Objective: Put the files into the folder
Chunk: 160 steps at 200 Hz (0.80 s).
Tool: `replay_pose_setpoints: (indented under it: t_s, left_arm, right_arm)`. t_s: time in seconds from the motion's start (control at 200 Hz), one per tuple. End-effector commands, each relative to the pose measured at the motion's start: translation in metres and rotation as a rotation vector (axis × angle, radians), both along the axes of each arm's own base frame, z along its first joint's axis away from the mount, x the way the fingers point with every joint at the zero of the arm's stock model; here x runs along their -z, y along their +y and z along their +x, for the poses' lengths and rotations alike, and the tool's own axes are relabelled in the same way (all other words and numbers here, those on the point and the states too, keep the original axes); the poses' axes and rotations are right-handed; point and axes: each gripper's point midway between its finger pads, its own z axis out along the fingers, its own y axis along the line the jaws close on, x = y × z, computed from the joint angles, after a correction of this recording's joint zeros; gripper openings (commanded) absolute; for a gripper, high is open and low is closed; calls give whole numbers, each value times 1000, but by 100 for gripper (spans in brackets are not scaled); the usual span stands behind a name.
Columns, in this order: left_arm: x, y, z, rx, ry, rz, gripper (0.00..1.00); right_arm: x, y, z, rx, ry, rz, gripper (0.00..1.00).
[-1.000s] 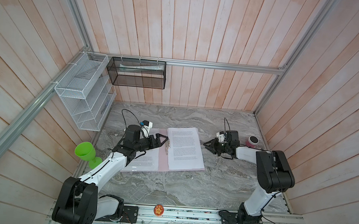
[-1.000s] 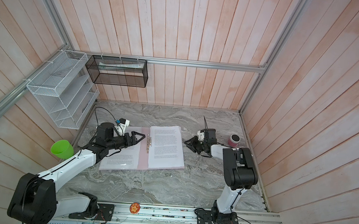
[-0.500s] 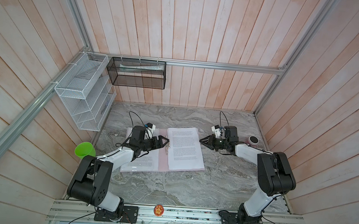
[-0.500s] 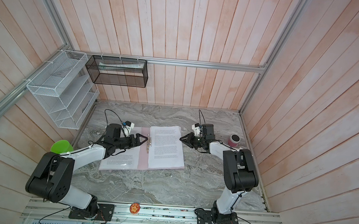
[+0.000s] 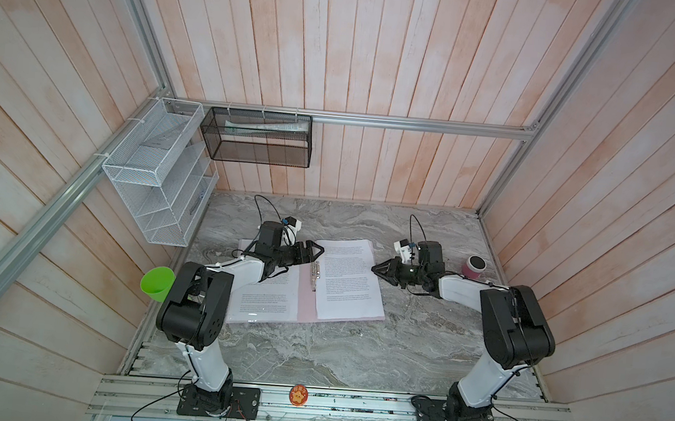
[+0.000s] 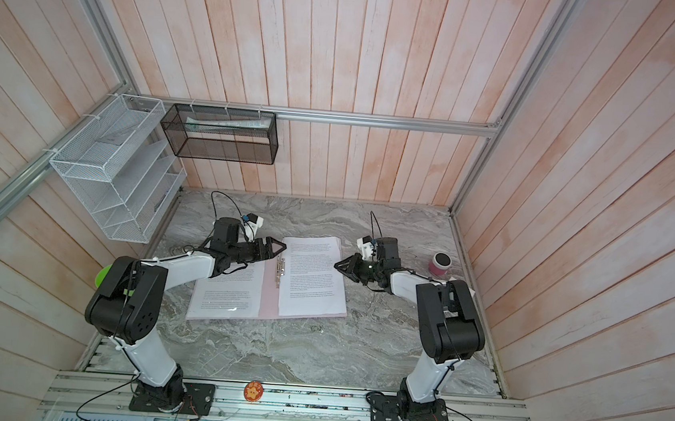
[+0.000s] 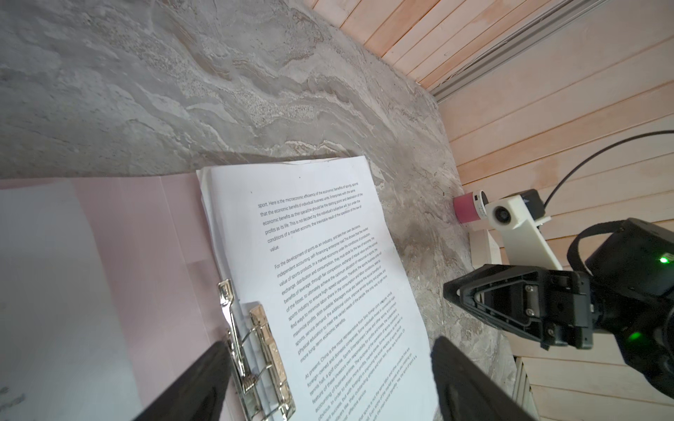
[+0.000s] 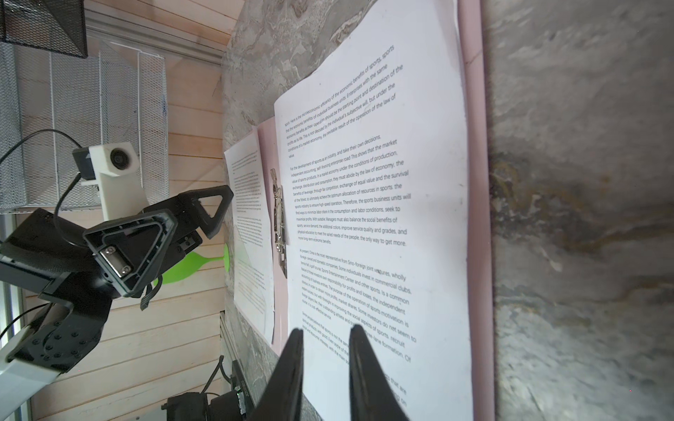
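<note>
**Folder open flat, files inside**

Pink folder (image 5: 306,305) lies open mid-table, with the metal clip (image 5: 315,270) on its spine. Files (image 5: 349,281) are stacked on the right cover and a left sheet (image 5: 263,299) lies on the other. Left gripper (image 5: 318,250) is at the folder's 12 o'clock over the clip, jaws wide, empty. Right gripper (image 5: 376,268) is at 3 o'clock just beside the files' edge, jaws narrow, empty. Pink cylinder (image 5: 473,267) stands farther out at 3.

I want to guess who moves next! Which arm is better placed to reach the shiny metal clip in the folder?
Likely the left. The left gripper hovers open just by the metal clip at the spine of the folder; the right gripper sits past the files, farther away.
</note>
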Motion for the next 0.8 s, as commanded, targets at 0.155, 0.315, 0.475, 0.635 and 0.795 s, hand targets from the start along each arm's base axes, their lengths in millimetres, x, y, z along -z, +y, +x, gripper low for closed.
replay_pose_setpoints:
  t_s: [0.155, 0.315, 0.475, 0.635, 0.795]
  left_arm:
    - [-5, 1, 17, 35, -38, 32, 89]
    - [-1, 5, 25, 25, -42, 51, 90]
    - [6, 9, 31, 14, -32, 54, 89]
    - [18, 13, 37, 9, -16, 42, 89]
    - [26, 9, 40, 31, 2, 12, 88]
  right_arm:
    - [2, 5, 3, -10, -17, 11, 21]
    - [3, 10, 6, -16, -18, 19, 21]
    - [3, 16, 5, -25, -18, 26, 21]
    - [4, 20, 3, -26, -13, 30, 19]
    - [8, 22, 0, -29, -8, 25, 19]
